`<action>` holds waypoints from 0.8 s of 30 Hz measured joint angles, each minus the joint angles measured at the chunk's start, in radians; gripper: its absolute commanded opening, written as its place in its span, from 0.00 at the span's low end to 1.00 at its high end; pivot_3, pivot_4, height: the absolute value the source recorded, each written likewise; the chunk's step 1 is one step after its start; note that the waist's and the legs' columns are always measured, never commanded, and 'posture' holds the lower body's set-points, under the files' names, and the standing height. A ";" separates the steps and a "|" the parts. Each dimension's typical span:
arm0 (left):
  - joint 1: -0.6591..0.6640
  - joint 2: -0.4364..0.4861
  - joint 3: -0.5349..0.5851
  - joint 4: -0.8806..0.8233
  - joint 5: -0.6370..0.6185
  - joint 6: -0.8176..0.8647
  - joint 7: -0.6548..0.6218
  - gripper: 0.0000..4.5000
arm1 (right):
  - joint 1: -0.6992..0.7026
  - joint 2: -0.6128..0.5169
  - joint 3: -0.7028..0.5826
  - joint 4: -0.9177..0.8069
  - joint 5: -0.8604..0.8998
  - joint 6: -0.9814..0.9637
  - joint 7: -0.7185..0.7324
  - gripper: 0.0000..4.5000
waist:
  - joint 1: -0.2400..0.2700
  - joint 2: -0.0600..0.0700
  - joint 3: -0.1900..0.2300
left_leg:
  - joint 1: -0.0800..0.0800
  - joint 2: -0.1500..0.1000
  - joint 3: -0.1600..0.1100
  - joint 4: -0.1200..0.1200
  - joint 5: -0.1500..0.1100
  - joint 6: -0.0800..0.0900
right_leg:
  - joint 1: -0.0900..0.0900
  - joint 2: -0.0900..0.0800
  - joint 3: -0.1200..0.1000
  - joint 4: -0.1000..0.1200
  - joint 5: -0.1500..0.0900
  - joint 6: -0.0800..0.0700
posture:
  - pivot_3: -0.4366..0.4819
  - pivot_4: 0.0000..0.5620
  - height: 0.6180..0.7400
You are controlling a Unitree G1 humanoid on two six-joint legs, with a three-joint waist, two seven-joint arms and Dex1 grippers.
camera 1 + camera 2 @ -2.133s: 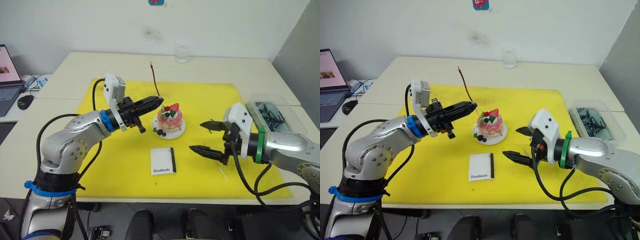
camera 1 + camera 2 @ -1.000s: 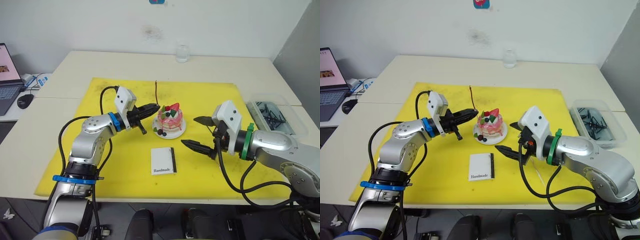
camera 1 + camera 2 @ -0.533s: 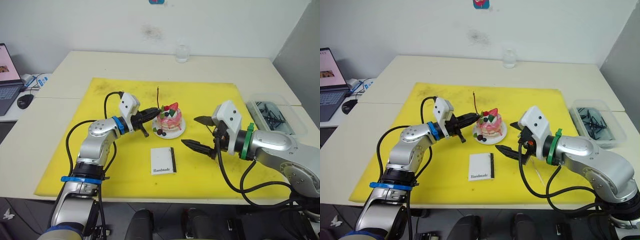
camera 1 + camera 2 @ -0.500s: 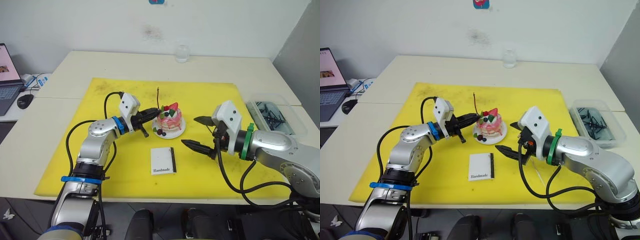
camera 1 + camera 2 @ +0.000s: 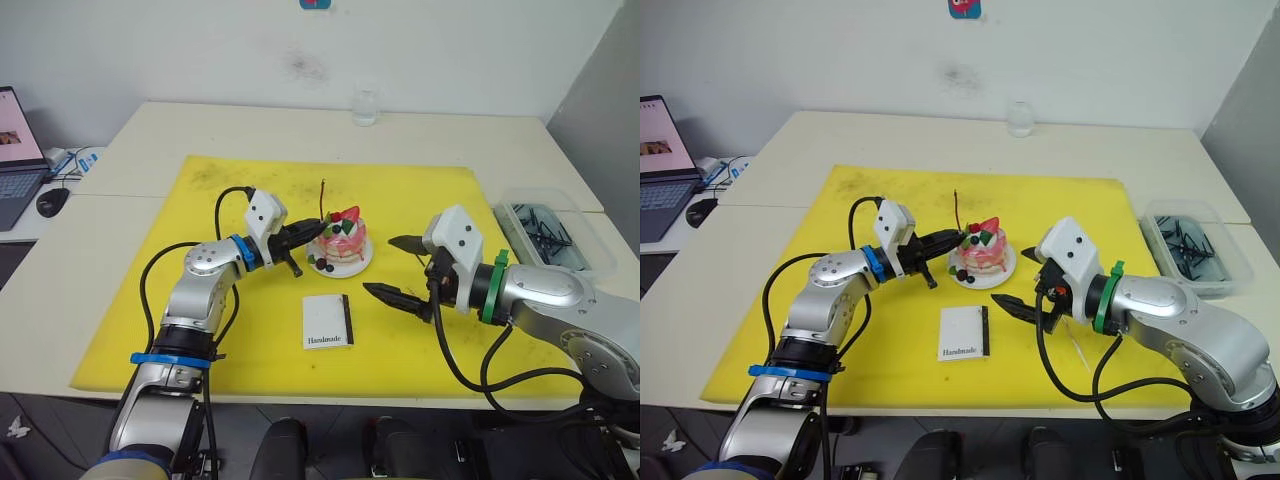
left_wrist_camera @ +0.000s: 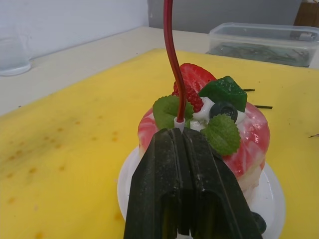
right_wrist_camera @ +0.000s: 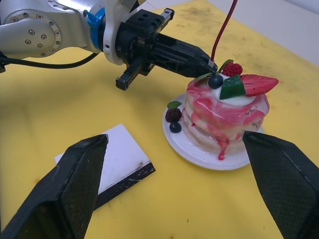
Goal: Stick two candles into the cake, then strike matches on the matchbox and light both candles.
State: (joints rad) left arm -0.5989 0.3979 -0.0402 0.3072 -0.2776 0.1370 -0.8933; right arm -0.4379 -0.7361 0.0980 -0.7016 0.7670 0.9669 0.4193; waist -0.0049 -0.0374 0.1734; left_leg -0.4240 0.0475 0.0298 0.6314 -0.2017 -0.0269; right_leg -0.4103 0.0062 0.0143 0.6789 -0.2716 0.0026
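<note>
While the left gripper (image 5: 317, 229) stays clamped on a candle (image 6: 172, 59), the stick stands near upright, pale foot at the cake (image 7: 227, 114) top's 9 o'clock edge. Next push: straight down. Right gripper (image 5: 402, 271) waits spread wide at 4 o'clock.

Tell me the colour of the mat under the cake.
Yellow mat, plainest in the left eye view, under the cake.

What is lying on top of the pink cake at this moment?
On the cake lie a strawberry, a green piece, a dark berry and leaves. The left gripper holds a candle there; its lower tip is hidden.
</note>
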 measured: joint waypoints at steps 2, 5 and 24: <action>0.000 -0.001 0.003 -0.003 -0.002 0.010 0.007 0.17 | 0.004 0.000 0.000 -0.001 0.000 0.000 0.003 1.00 | 0.000 0.000 0.000 | 0.000 0.000 0.000 0.000 0.000 0.000 | 0.000 0.000 0.000 0.000 0.000 0.000 | 0.48 0.27 1.00; 0.000 0.001 0.013 -0.018 -0.011 0.041 0.012 0.38 | 0.017 0.000 0.000 -0.001 -0.002 0.000 0.009 1.00 | 0.000 0.000 0.000 | 0.000 0.000 0.000 0.000 0.000 0.000 | 0.000 0.000 0.000 0.000 0.000 0.000 | 0.48 0.27 1.00; 0.098 0.162 0.126 -0.264 -0.059 0.170 0.025 1.00 | 0.025 0.032 -0.057 -0.001 -0.090 -0.061 0.013 1.00 | -0.004 0.000 0.000 | 0.001 0.001 -0.001 -0.001 0.000 0.000 | 0.000 0.000 0.001 0.000 0.000 0.000 | 0.48 0.27 1.00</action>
State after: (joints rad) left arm -0.5009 0.5594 0.0856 0.0432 -0.3370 0.3072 -0.8681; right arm -0.4131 -0.7043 0.0413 -0.7021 0.6770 0.9057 0.4323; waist -0.0085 -0.0374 0.1735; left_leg -0.4229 0.0486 0.0293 0.6309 -0.2017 -0.0270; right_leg -0.4104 0.0063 0.0149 0.6793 -0.2716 0.0026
